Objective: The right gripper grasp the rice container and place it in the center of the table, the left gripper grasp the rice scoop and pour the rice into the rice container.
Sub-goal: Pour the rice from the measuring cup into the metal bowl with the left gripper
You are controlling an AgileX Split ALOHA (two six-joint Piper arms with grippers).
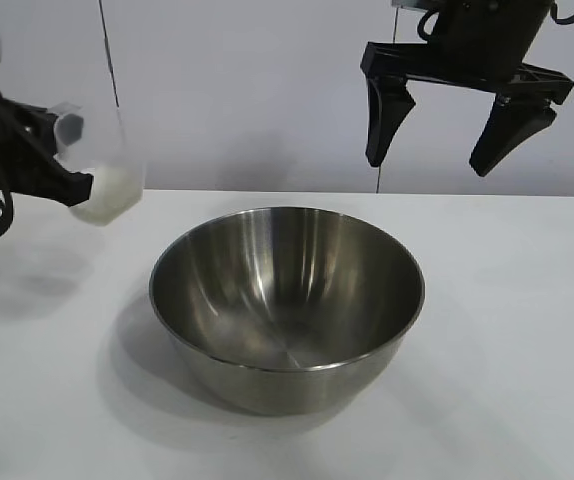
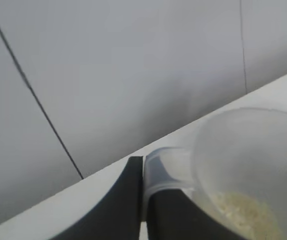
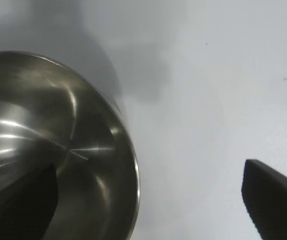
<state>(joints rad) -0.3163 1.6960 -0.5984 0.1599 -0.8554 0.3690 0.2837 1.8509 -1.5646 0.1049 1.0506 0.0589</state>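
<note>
With the pour not yet begun, the scene was set out as follows, nearest thing first.

Rice container: the rice container (image 1: pixel 287 305), a deep steel bowl, was seen upright and empty at the middle of the table (image 1: pixel 507 400), nearest the exterior camera; no grain was visible inside it.

Left gripper: the left gripper (image 1: pixel 72 185) was held at the exterior view's left edge, above the tabletop and farther back than the bowl, its fingers (image 2: pixel 126 200) pressed together on the handle of the rice scoop (image 1: pixel 107 185).

Rice scoop: the clear cup was carried off the table, tipped somewhat, with the rice (image 1: pixel 112 190) gathered in its lower part; in the left wrist view the grains (image 2: pixel 243 212) were shown low in the cup.

Deciding relation: the bowl's open mouth lay to the right of the scoop and lower than it, well apart, with bare table between; the scoop was judged to need carrying rightward over the rim before tipping.

Nearer arm: the left arm was the one loaded, and the pour was judged to be its work.

Right gripper: the right gripper (image 1: pixel 457 135) was hung above and behind the bowl's right side, fingers spread wide, nothing between them, clear of the rim (image 3: pixel 133 170).
</note>
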